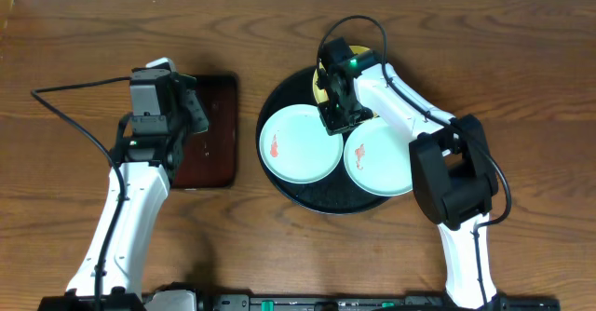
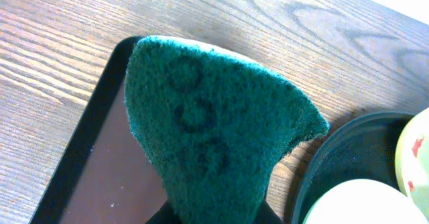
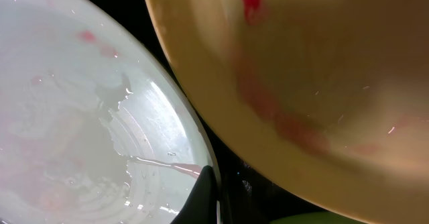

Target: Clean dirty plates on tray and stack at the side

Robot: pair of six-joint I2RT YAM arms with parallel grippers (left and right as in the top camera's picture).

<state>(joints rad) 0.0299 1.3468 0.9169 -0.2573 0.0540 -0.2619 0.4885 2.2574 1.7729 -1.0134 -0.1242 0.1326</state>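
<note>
The black round tray (image 1: 307, 197) holds two mint-blue plates, the left one (image 1: 298, 143) and the right one (image 1: 377, 157), both with red smears. The yellow plate (image 1: 320, 83) lies at the tray's far side, mostly hidden under my right gripper (image 1: 337, 115). In the right wrist view one dark finger (image 3: 204, 194) sits at the rim of the left mint plate (image 3: 80, 117), and the smeared yellow plate (image 3: 315, 70) lies close by. The other finger is hidden. My left gripper (image 1: 191, 111) is shut on a green scouring pad (image 2: 214, 130), with its fingers (image 2: 221, 217) above the brown tray.
A dark reddish-brown rectangular tray (image 1: 209, 139) lies left of the black tray and also shows in the left wrist view (image 2: 100, 177). The black tray's rim (image 2: 322, 170) shows at the right there. Bare wooden table surrounds both trays.
</note>
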